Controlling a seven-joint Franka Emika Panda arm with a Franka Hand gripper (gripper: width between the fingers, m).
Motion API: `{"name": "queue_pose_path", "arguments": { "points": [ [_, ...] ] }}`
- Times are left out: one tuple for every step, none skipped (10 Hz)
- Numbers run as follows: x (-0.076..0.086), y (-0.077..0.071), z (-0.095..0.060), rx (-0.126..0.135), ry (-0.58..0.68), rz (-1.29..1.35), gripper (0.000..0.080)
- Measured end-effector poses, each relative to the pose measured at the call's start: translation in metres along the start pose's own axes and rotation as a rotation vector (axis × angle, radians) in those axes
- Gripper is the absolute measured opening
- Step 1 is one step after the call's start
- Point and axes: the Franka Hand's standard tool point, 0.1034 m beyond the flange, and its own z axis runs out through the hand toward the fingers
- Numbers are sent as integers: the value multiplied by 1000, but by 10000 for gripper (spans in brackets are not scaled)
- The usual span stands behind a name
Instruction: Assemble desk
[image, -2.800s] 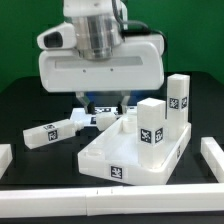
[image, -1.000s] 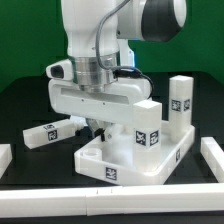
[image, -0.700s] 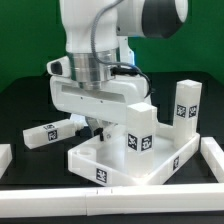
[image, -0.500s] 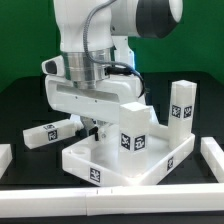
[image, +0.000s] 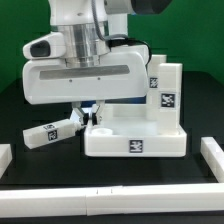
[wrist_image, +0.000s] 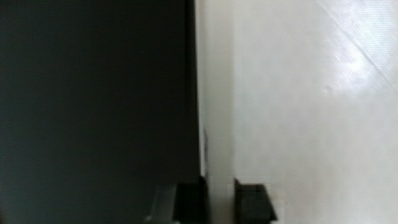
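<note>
The white desk top (image: 125, 131) lies flat on the black table, its tagged front side facing the camera. Two tagged legs (image: 166, 96) stand upright in its sockets on the exterior view's right, one behind the other. My gripper (image: 94, 116) reaches down at the top's left end and is shut on its raised rim. In the wrist view the fingers (wrist_image: 180, 203) clamp the thin white rim, my gripper (wrist_image: 214, 204) centred on it, with the white desk top (wrist_image: 302, 100) to one side and dark table to the other. A loose tagged leg (image: 47, 133) lies at the left.
A second loose leg (image: 73, 122) lies behind the first, partly hidden by the hand. White border bars sit at the left (image: 5, 155), right (image: 212, 155) and front (image: 110, 205) of the table. A green backdrop stands behind.
The gripper has swung to the exterior view's left and turned the desk top with it. The top now sits square to the camera, and the near upright leg has moved right and the far one left.
</note>
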Motion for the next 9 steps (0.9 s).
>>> {"name": "queue_pose_path", "arguments": {
  "points": [
    [5, 0, -1, -23, -4, -80, 51],
    [24, -10, -6, -64, -1, -247, 51],
    [51, -24, -14, -88, 21, -427, 51],
    [65, -35, -15, -102, 11, -574, 51],
    [75, -46, -14, -123, -5, -724, 51],
    [72, -41, -12, -124, -9, -762, 51],
    [70, -34, -11, -130, -22, -823, 51],
    [69, -34, -10, -134, -29, -883, 51],
    [72, -35, -10, -144, -41, -974, 51]
  ]
}}
